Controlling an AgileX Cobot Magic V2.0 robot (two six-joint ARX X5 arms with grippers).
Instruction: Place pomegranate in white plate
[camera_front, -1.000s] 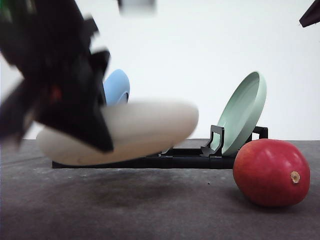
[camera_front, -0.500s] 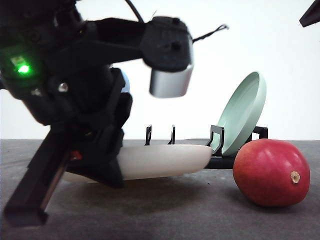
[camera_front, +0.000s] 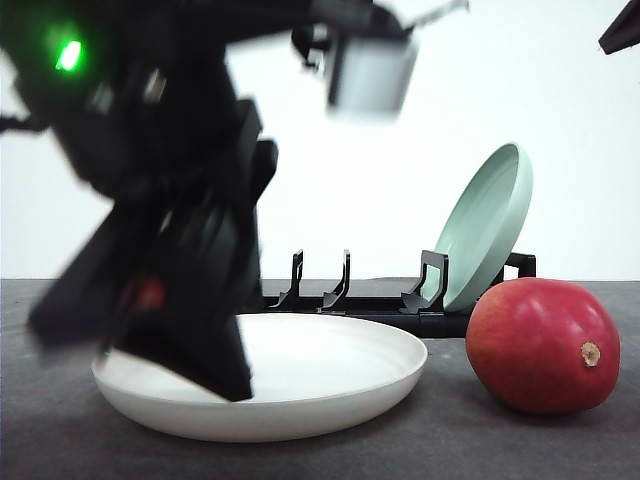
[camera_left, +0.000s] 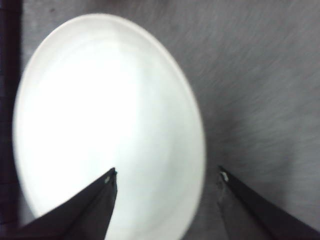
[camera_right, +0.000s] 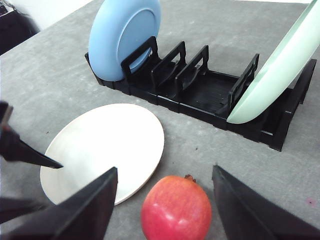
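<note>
Grey worktop, white wall behind. White plate now flat on worktop, down from half a second ago; left gripper released, jaws spread above plate. Right gripper spread wide over pomegranate, empty. One pomegranate beside plate, unmoved. Three plates: white, blue plate, green plate, latter two in rack.

Pomegranate: glossy red, roundish-oval, intact; tan stem nub faces fwd in front view. Rests on grey table well below my right pincer's spread fingers, not gripped. White plate: matte off-white, shallow, raised rim, flat on table, empty. Sits under my left pincer, jaws apart over its rim. Plate just beside fruit, no contact.
</note>
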